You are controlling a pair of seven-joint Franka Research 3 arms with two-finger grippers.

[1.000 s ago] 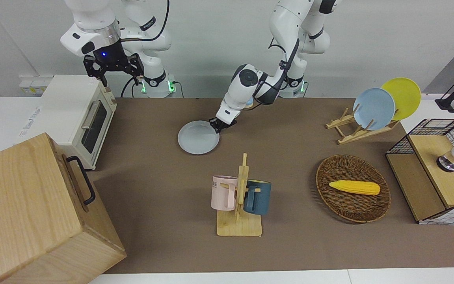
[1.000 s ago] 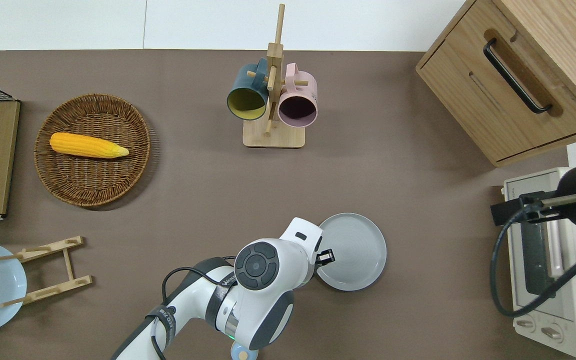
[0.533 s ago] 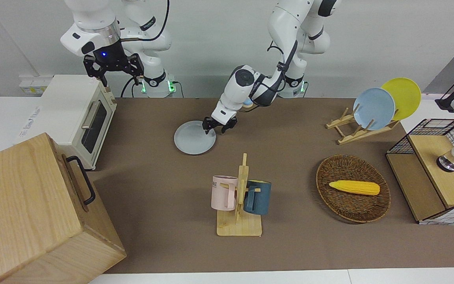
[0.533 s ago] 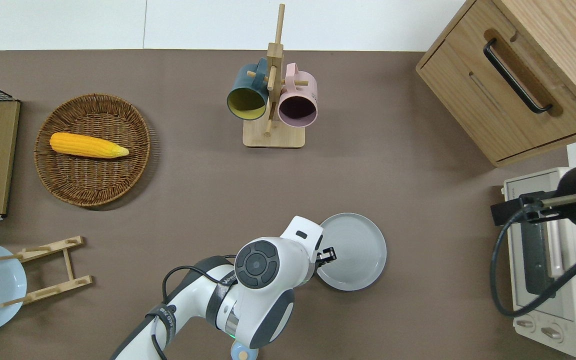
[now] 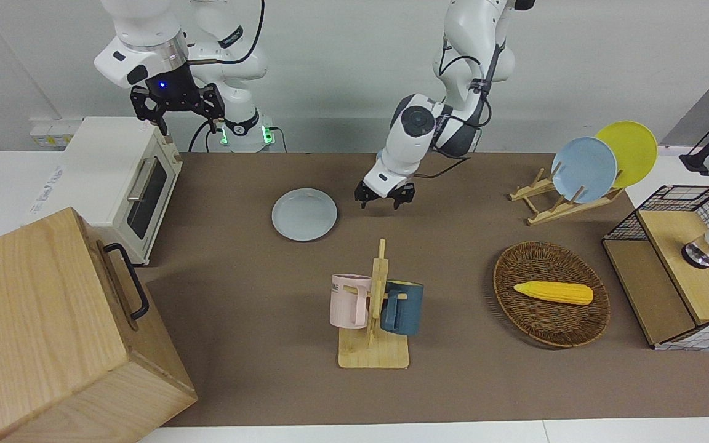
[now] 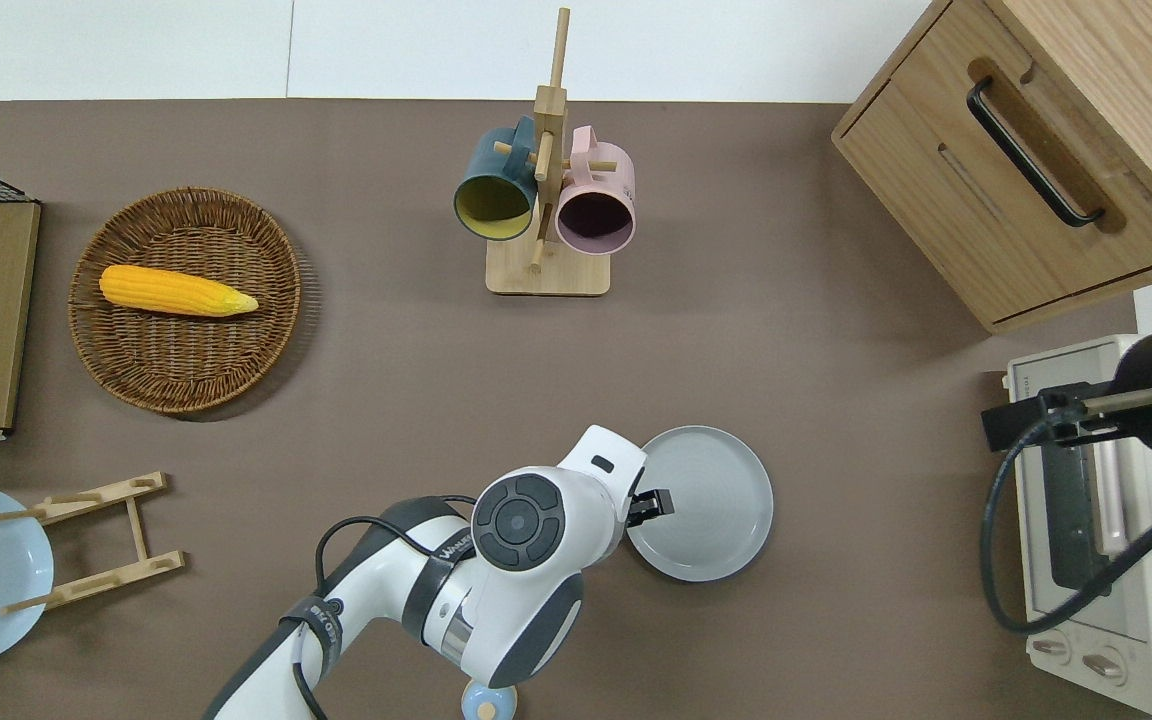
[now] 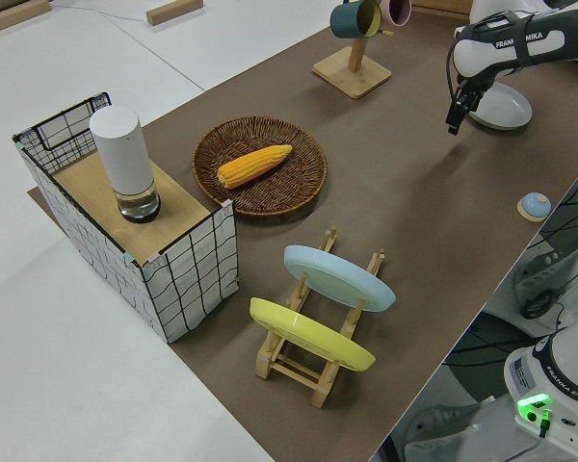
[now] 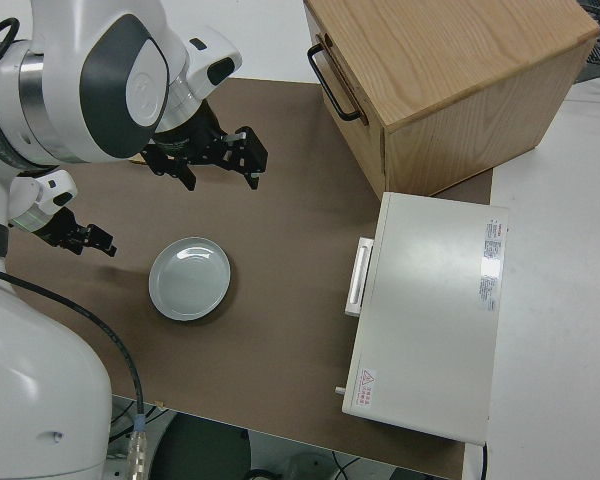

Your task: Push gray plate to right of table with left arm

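Pale gray-blue and flat, the round gray plate [image 5: 304, 214] is lying on your matte brown table [image 5: 256, 289], between the white toaster oven [image 5: 122, 178] and the left arm's black two-finger tool [image 5: 384, 197]. That left tool is hovering just beside the plate, apart from it, fingers spread and empty. Your right arm is sitting parked, its tool [image 5: 177, 111] also spread.

Pale gray plate [image 5: 304, 214], brown table [image 5: 465, 246]

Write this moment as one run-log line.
left arm fingers: open, apart from plate | flat round pale gray plate: resting on brown table | right arm: parked
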